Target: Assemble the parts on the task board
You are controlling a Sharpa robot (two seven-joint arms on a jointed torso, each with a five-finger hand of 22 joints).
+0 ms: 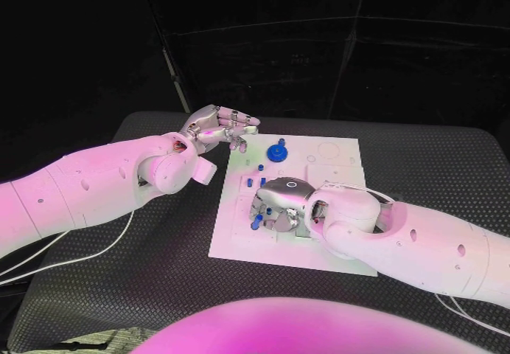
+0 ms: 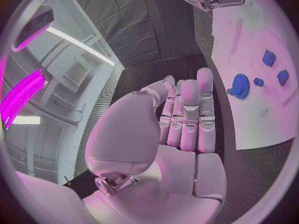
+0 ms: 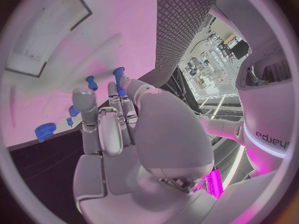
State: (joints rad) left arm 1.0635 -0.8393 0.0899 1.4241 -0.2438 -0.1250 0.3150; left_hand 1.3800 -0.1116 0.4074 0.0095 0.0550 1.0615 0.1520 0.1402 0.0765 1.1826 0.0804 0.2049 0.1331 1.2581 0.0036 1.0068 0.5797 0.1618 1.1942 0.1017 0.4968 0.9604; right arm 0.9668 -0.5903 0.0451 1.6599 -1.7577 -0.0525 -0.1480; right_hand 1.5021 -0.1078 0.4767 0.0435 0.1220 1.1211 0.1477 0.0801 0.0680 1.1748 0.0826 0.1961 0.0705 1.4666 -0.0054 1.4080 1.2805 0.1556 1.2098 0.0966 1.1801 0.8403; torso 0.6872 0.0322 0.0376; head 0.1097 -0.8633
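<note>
The white task board lies mid-table. A blue gear stands on its far part, with small blue pieces just nearer. My right hand hovers low over the board's left middle, fingers curled among blue pegs. In the right wrist view the fingertips hold one blue peg. My left hand hangs at the board's far left corner, fingers straight and together, empty. The left wrist view has the gear beyond them.
A black textured mat covers the table around the board. White cables trail off on the left. Round recesses mark the board's far right part, and a rectangular recess lies nearer.
</note>
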